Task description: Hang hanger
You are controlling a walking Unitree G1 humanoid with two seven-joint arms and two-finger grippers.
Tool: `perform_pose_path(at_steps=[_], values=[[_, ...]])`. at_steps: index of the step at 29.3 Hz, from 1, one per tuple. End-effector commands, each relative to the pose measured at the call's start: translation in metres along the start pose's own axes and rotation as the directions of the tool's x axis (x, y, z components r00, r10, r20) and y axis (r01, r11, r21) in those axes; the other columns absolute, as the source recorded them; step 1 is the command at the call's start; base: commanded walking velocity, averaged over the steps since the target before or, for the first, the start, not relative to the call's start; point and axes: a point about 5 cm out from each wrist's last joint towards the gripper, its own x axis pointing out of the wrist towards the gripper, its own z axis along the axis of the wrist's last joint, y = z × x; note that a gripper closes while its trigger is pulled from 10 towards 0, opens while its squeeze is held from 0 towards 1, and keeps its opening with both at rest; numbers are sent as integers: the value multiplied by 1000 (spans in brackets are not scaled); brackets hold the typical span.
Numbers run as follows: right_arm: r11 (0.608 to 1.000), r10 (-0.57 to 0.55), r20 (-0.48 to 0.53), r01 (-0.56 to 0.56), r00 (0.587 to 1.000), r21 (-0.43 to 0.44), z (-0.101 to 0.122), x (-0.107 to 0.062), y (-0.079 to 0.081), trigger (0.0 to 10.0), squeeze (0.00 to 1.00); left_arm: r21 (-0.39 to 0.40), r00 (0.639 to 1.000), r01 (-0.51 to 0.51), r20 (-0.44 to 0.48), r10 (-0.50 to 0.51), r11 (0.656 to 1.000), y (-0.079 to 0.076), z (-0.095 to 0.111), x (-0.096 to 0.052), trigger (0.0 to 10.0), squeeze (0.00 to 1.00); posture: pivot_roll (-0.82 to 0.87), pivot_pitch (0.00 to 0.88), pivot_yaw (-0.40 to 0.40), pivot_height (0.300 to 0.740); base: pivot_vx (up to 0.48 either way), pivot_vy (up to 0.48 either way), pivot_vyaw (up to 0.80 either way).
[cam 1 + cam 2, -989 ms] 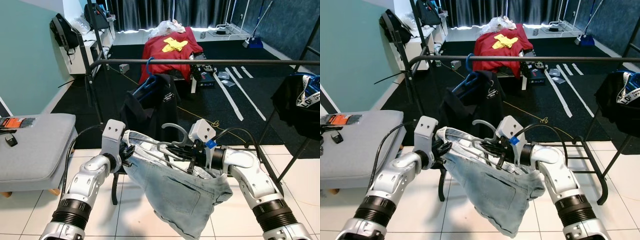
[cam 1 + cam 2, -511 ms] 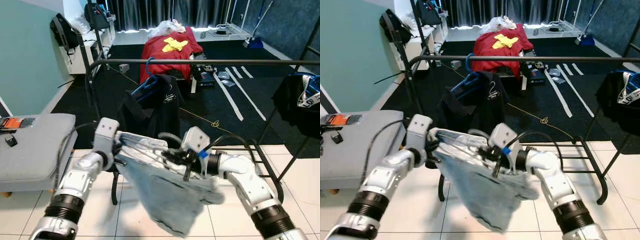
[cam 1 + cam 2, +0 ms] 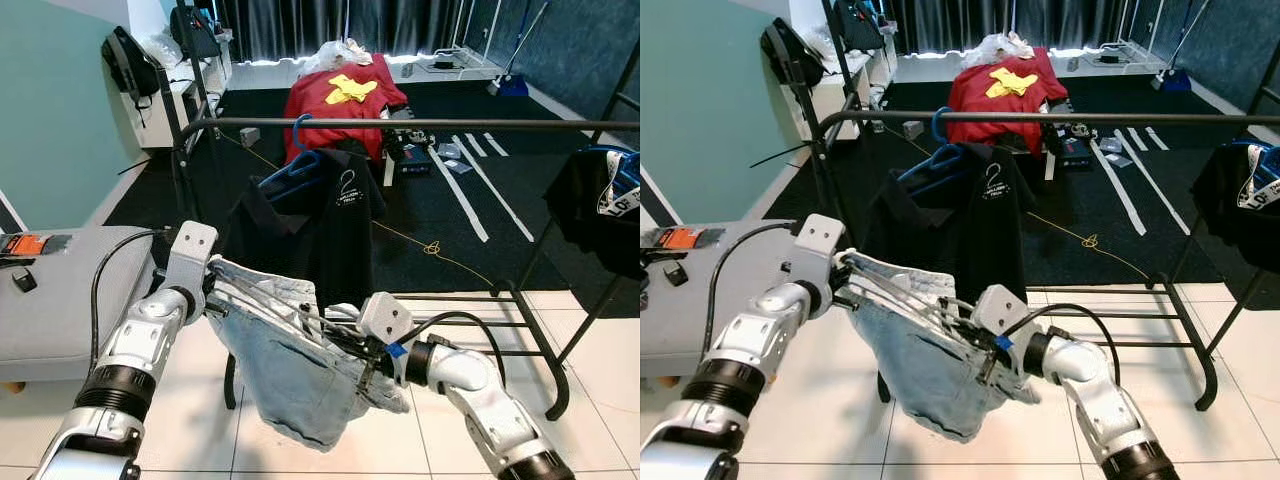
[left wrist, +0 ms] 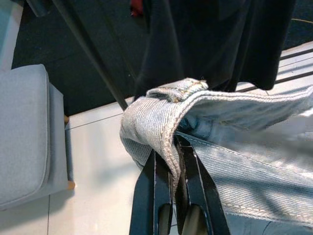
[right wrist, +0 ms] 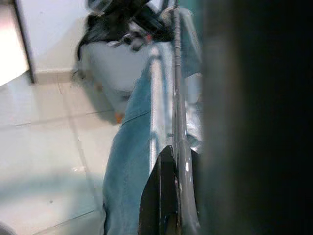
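A pair of light denim shorts (image 3: 285, 372) hangs on a grey metal hanger (image 3: 282, 306), held low in front of the black clothes rail (image 3: 420, 124). My left gripper (image 3: 213, 291) is shut on the shorts' waistband (image 4: 161, 115) at the hanger's left end. My right gripper (image 3: 352, 350) is shut on the hanger near its hook, and its fingers (image 5: 168, 196) clamp the metal wire (image 5: 176, 93). The hanger sits well below the rail. A black shirt (image 3: 320, 230) on a blue hanger (image 3: 300, 160) hangs from the rail just behind.
A grey cushioned bench (image 3: 60, 300) stands at the left. The rack's floor bars (image 3: 500, 300) lie to the right, with a dark garment (image 3: 600, 200) hanging at the far right. A red cloth (image 3: 340, 100) covers a table beyond the rail.
Both arms have swung to the left with the hanger and shorts, the right one also moving down. The hanger's hook now sits lower, farther below the rail.
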Motion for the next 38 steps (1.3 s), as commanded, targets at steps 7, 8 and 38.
perform_pose_path(at_steps=[7, 8, 38], values=[[925, -380, 120, 373, 917, 79, 17, -10, -43, 10000, 0, 103, 991, 105, 75, -113, 989, -14, 3, -3, 0, 0, 0, 20, 78, 740, 0, 0, 0], [901, -432, 155, 417, 889, 119, 23, -10, -50, 10000, 0, 122, 978, 169, 101, -181, 978, -27, 3, -5, 0, 0, 2, 17, 74, 740, 0, 0, 0], [896, -429, -240, 445, 870, 10, -8, 14, -49, 10000, 0, 177, 851, 487, 127, -510, 855, -80, -26, -28, 0, 0, -4, 0, 65, 740, 0, 0, 0]])
